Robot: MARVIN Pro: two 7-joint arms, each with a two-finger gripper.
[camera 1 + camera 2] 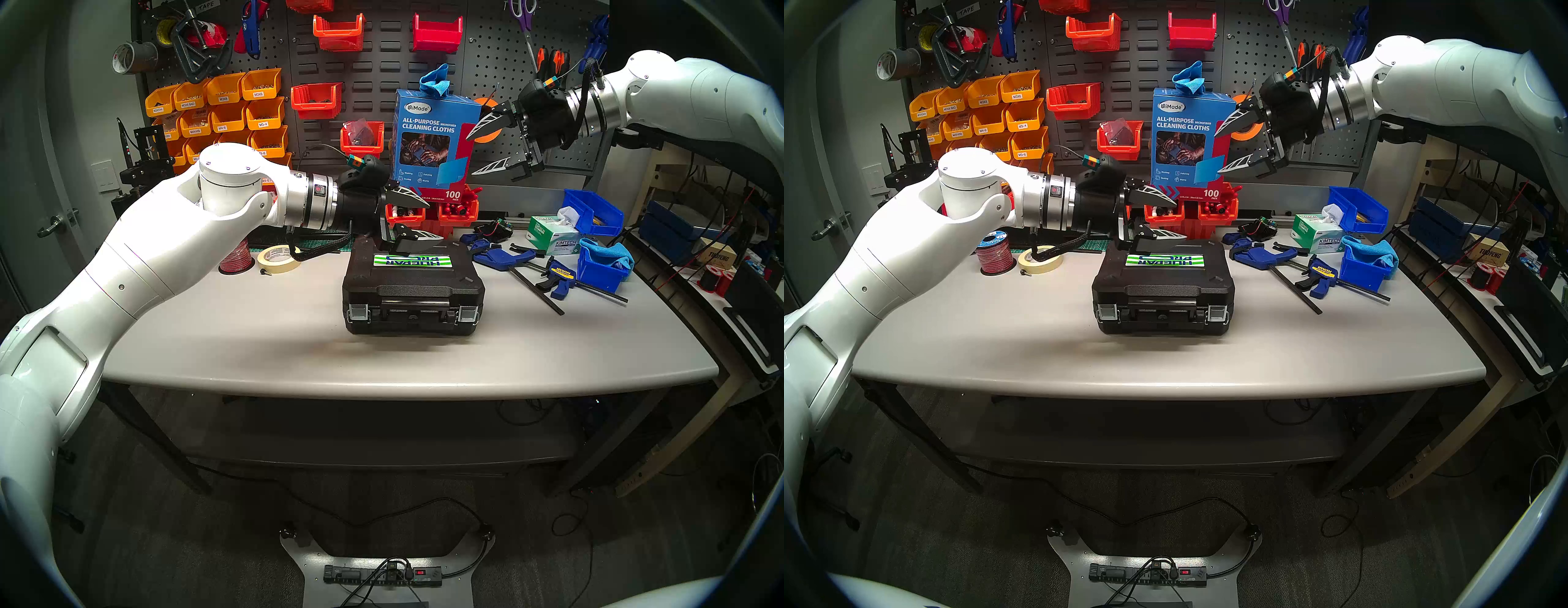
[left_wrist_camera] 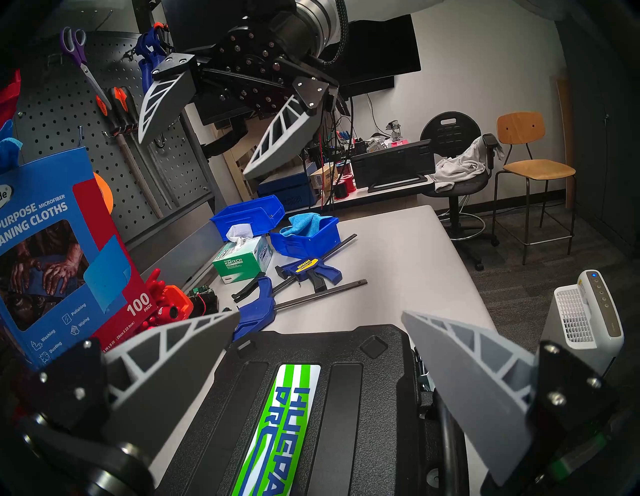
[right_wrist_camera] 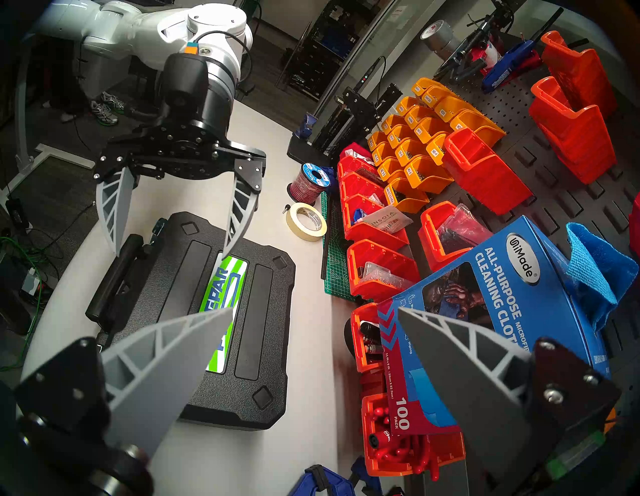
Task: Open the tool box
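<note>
Tool box (image 1: 413, 288) sits shut in the middle of the worktop (image 1: 254, 339), label up, long side running left-right, with the handle and both silver latches on the edge facing the robot.

Going left to right: the left gripper (image 1: 413, 218) hangs well above the left part of the lid, fingers spread wide, nothing in them. From the left wrist view the fingers look well above the lid, either side of the striped label (image 2: 277, 429), and not touching it. So the left one is clearly the closer arm, though it's high over the box, and the latches are on the near edge, toward the robot.

The left latch (image 1: 358, 313) and right latch (image 1: 469, 315) both look flat and closed.

Over on the right, the right gripper (image 1: 492, 146) is also wide open and empty, up high and well apart from the box, pointing back toward the cleaning cloth carton (image 1: 432, 140).

My guess is the latches need flipping first, so whichever gripper goes has to come round to the near edge.
</note>
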